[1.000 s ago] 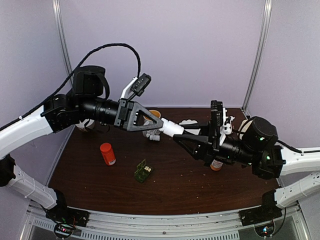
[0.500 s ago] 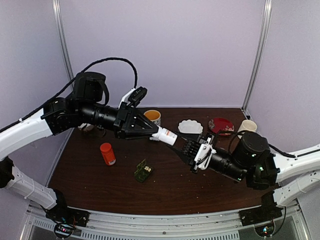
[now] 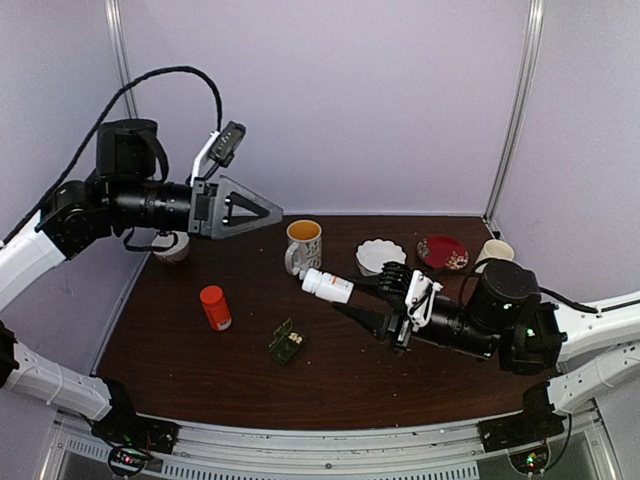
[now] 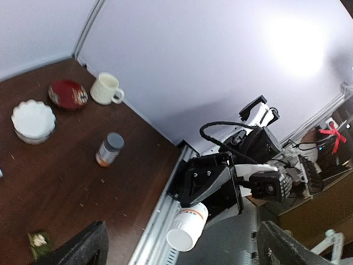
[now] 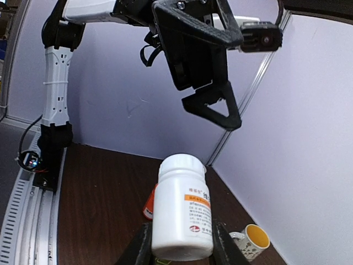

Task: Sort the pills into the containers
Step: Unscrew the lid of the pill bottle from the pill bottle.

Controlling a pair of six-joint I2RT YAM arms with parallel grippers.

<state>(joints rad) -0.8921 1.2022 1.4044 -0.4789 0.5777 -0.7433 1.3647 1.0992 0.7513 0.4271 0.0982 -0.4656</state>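
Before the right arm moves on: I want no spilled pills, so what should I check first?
1. Right tool shut on bottle: ok.
2. Left tool open and apart from the bottle: ok.
3. Cap off for pouring: not ok, it looks on.
4. Pill box lid open: ok, it is up.
5. Orange bottle out of the way to the box: ok, it stands off to the box's left.
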